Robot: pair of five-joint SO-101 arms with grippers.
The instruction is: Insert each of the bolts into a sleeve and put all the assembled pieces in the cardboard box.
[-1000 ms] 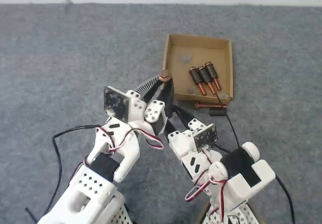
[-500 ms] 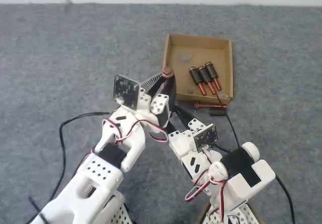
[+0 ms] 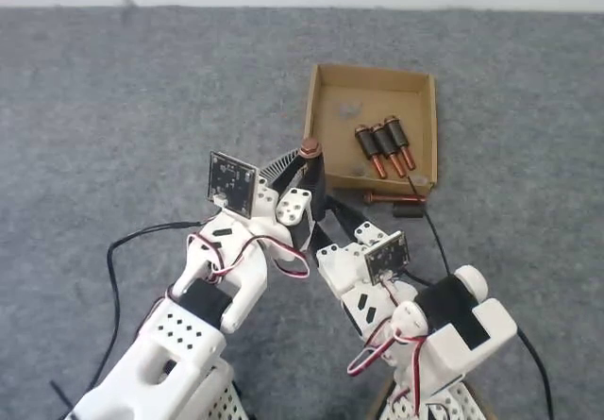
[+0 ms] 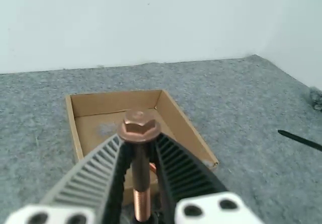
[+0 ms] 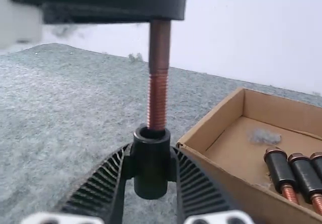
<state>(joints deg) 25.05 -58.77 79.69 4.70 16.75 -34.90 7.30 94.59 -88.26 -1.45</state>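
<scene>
While the bolt (image 4: 140, 129) stands upright, head on top and threaded end down, its long axis runs in one vertical line with the bore of the black sleeve (image 5: 150, 143) right beneath it. That shared line is what the next move seems to depend on. The threaded tip sits in the mouth of the sleeve; how far it goes inside is hidden.

The left gripper (image 4: 139, 148) is clamped on the smooth shank just under the hexagonal head, with one ribbed finger on each side. The right gripper (image 5: 151, 166) is clamped around the sleeve's body and holds it upright above the grey carpet (image 3: 142, 109). The left one is therefore the upper of the pair, and the sleeve lies straight down from it, so a plain downward push along the axis would likely seat the bolt.

Seen from above, the left arm stretches forward from the near left with its wrist raised. The right arm is folded low on the near right and points its fingers up under the other gripper. Both meet just beside the near left corner of the cardboard box (image 3: 370, 71).

Three assembled pieces (image 3: 387, 146) lie side by side in the box. One more bolt (image 3: 392, 196) and one more sleeve (image 3: 407, 210) lie on the carpet just outside its near wall.
</scene>
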